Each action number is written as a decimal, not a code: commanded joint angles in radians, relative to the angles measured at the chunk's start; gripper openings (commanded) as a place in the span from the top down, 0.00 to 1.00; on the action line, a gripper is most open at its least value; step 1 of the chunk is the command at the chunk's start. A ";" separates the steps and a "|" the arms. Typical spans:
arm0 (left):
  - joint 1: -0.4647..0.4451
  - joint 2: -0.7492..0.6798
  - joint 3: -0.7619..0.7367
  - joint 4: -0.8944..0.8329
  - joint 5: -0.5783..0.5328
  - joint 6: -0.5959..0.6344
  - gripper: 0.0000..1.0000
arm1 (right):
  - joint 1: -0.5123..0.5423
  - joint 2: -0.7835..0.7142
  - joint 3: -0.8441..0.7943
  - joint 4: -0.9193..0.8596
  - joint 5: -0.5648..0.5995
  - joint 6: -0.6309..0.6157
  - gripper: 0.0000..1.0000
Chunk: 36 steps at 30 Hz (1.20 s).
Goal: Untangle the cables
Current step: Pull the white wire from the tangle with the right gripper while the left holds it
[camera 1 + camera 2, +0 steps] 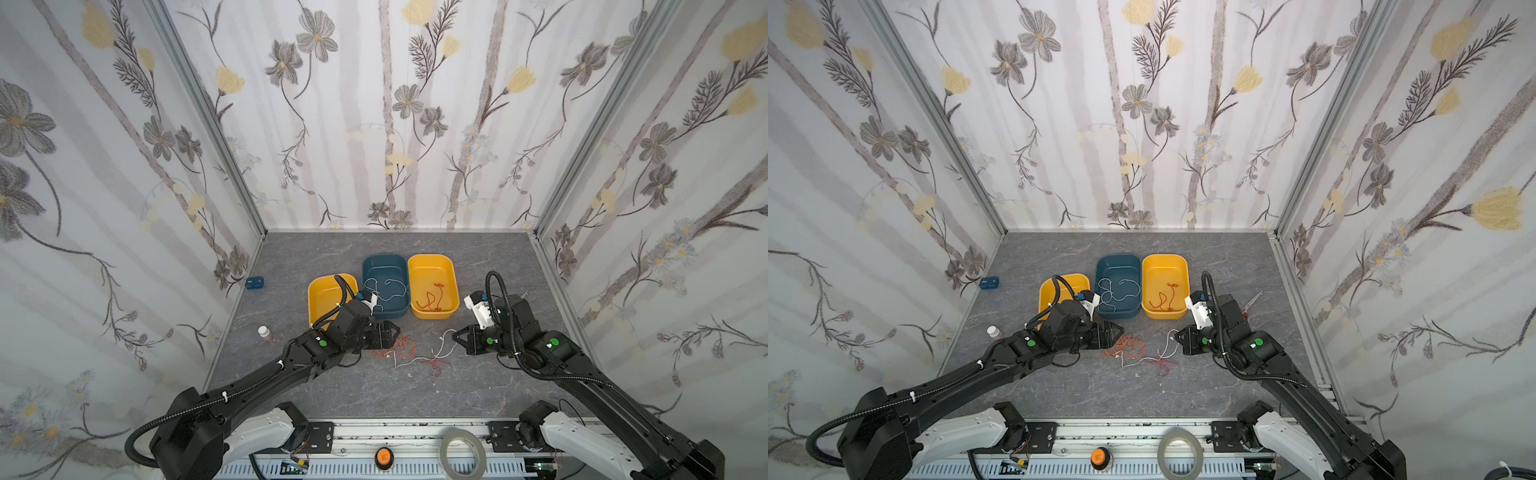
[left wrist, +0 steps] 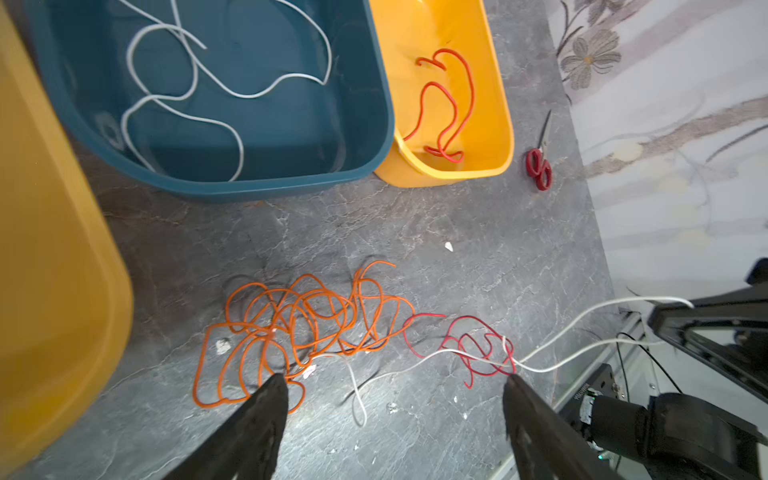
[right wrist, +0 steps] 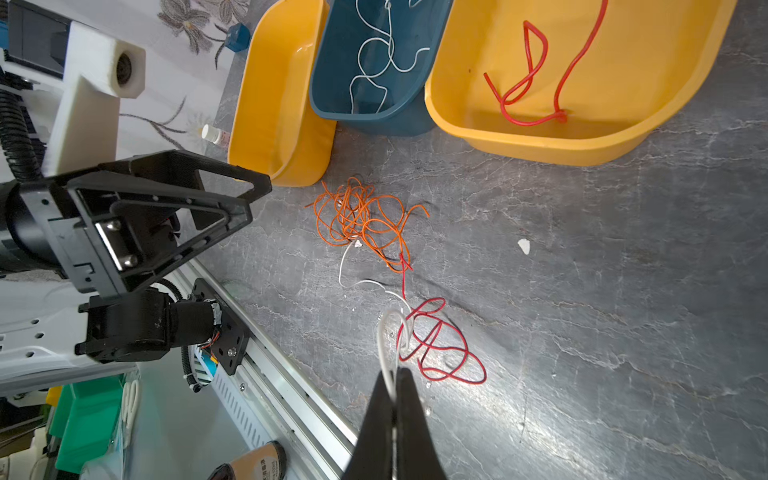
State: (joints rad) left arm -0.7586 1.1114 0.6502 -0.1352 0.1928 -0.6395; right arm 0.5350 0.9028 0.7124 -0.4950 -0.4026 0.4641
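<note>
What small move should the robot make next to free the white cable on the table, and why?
Probably lower the open left gripper onto the orange cable and pinch it. The right gripper is shut on the white cable, which runs through the red loops and on to the orange cable; pinning orange should let white slide out.
</note>
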 commanded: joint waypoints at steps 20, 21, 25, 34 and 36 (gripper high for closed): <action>-0.082 0.490 0.118 0.227 0.086 0.044 0.41 | 0.005 -0.055 -0.024 0.124 -0.047 0.069 0.99; -0.082 0.512 0.128 0.227 0.094 0.044 0.41 | 0.005 -0.060 -0.022 0.117 -0.046 0.066 0.99; -0.084 0.572 0.161 0.186 0.073 0.054 0.43 | 0.004 -0.073 -0.023 0.103 -0.040 0.062 0.99; -0.083 0.636 0.184 0.147 0.022 0.063 0.72 | -0.018 -0.118 0.001 0.055 0.000 0.035 0.99; -0.082 0.632 0.179 0.140 0.008 0.060 0.82 | -0.050 -0.142 0.013 0.028 0.012 0.024 0.99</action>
State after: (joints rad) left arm -0.8417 1.7397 0.8310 0.0555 0.2344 -0.5819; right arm 0.5087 0.7849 0.7052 -0.4316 -0.4225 0.5137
